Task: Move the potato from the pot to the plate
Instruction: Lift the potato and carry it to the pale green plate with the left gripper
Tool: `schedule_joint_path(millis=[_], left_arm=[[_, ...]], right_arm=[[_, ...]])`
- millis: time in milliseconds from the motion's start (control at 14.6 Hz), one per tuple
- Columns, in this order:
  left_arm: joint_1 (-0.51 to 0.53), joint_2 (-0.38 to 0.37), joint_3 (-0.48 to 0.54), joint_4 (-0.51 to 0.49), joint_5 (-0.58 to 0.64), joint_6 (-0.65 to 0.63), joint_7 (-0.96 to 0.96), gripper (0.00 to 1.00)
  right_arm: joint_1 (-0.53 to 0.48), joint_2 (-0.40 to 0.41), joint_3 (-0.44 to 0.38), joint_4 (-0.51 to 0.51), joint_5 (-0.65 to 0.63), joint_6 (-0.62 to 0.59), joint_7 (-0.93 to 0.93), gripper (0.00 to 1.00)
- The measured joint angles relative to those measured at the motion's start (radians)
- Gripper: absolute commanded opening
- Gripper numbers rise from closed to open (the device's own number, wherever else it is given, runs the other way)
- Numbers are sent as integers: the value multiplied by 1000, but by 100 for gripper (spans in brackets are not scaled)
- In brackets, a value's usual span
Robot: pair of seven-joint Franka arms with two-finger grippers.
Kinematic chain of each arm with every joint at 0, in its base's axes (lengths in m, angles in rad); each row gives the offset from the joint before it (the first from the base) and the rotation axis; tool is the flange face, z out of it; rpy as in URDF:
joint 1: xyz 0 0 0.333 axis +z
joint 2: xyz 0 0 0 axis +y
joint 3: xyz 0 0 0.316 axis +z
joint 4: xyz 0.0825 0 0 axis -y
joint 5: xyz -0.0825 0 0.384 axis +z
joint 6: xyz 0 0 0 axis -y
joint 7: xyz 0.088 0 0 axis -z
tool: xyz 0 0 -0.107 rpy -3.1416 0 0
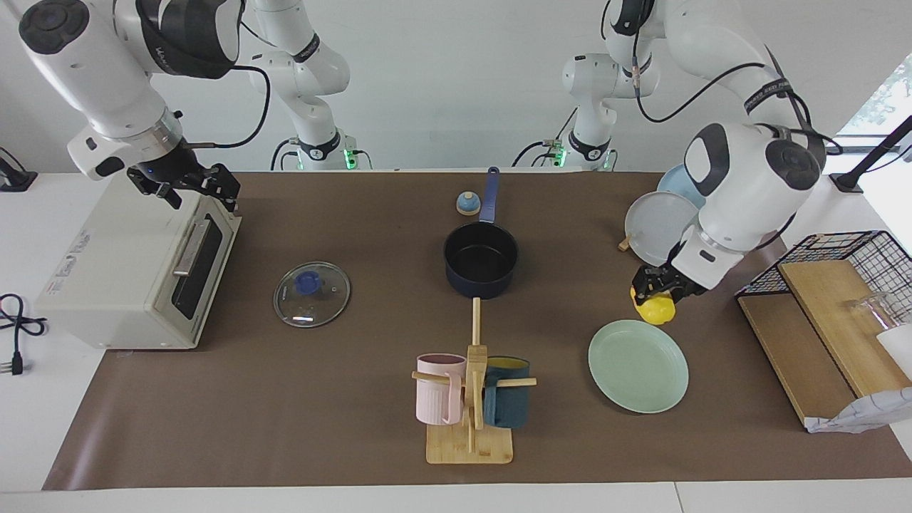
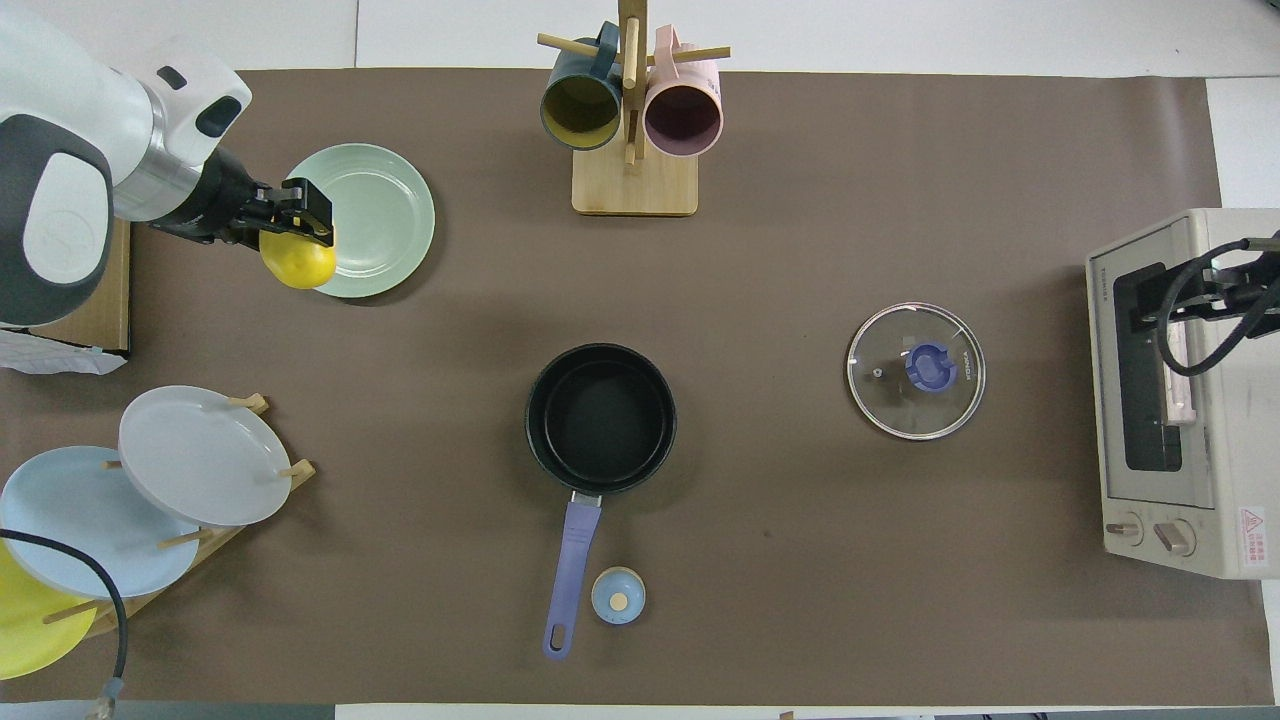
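A brown mat covers the table. The left gripper [image 1: 659, 291] is closed on the potato [image 1: 655, 308], a bright yellow lumpy toy, and holds it in the air. In the overhead view the potato [image 2: 297, 262] hangs over the plate's rim at about eight o'clock, half over the plate and half over the mat. The fingers clamp it from above.

The plate [image 1: 638, 365], pale mint green and round, lies flat on the mat toward the left arm's end of the table, with nothing on it. In the overhead view the plate [image 2: 375, 215] sits at about ten o'clock from the pot.

The pot [image 1: 481, 260], dark navy with a black inside, stands near the middle of the mat. It is empty, and its long blue handle [image 2: 570, 575] points toward the robots, at six o'clock in the overhead view. A small blue knob-like cap [image 2: 617, 595] rests just beside the handle's end.

A glass lid [image 2: 915, 371] lies flat at about three o'clock from the pot in the overhead view. A mug rack [image 1: 470, 399] with a pink and a dark blue mug stands farther from the robots than the pot.

The right gripper [image 1: 189, 182] waits with fingers open over the top of the toaster oven [image 1: 128, 278] at the right arm's end of the table.
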Motion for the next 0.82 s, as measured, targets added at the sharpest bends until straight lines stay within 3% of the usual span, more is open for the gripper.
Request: schedule_joint_path(millis=[274, 821], left_arm=[[7, 118, -5, 5, 13, 146, 24, 0], [3, 173, -11, -41, 60, 274, 37, 0]], right_arm=[[0, 0, 0, 0, 0, 0, 0, 100], [0, 0, 0, 0, 0, 0, 0, 100]])
